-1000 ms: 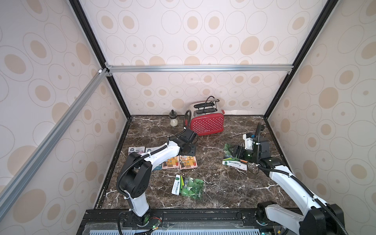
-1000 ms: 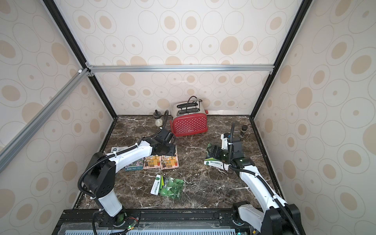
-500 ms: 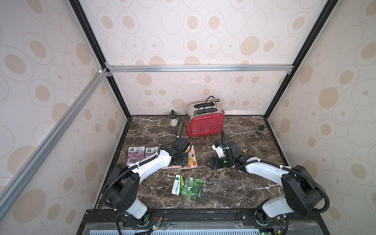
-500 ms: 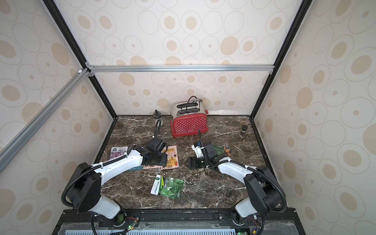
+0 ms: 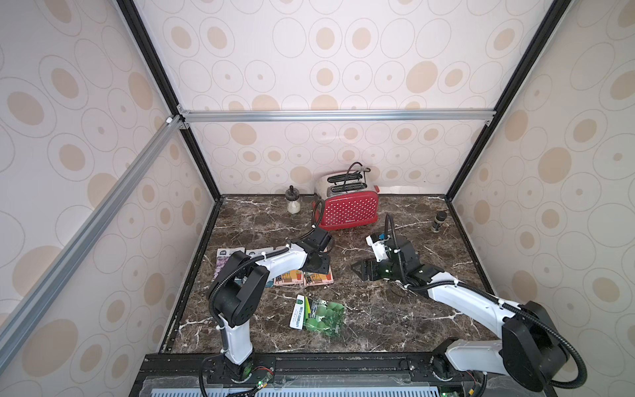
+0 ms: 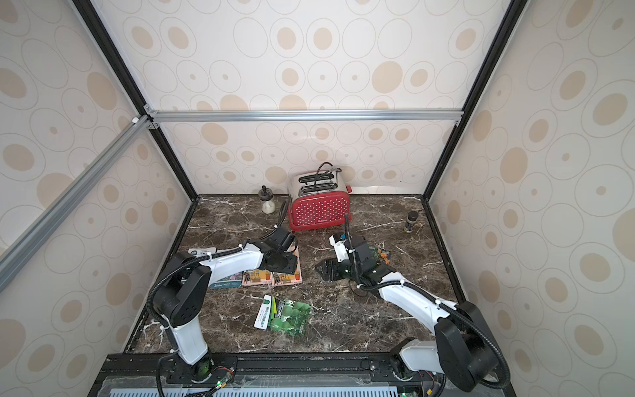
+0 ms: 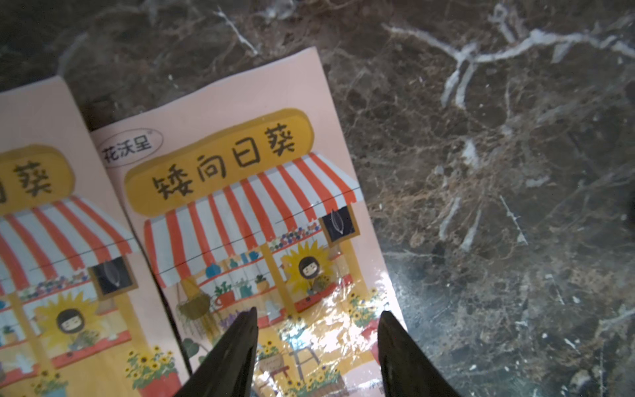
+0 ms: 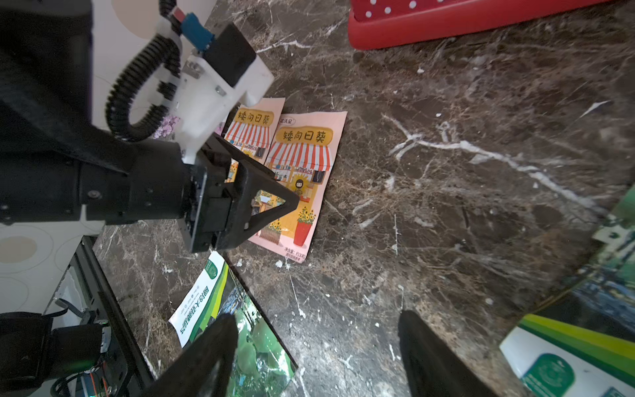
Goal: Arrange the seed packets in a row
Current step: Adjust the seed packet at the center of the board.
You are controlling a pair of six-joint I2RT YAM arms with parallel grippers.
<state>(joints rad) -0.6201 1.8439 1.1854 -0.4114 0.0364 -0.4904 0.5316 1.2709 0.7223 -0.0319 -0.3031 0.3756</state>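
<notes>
left gripper (image 7: 318, 312) jaws apart, both tips over one pink shop packet (image 7: 247, 213); second pink packet (image 7: 51, 257) just beside it. right gripper (image 8: 318, 314) jaws apart, bare marble top (image 8: 412, 206) between them, green-gourd packet (image 8: 256, 345) beyond one jaw.

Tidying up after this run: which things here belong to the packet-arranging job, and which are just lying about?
Job: pink shop packets, purple-flower packets, green gourd packets.
Lying about: red toaster, glass jar, dark shaker.

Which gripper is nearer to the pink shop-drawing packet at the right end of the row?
Left. The left gripper is directly over that pink packet, fingers open. The right gripper stands apart from it, across bare marble table.
</notes>
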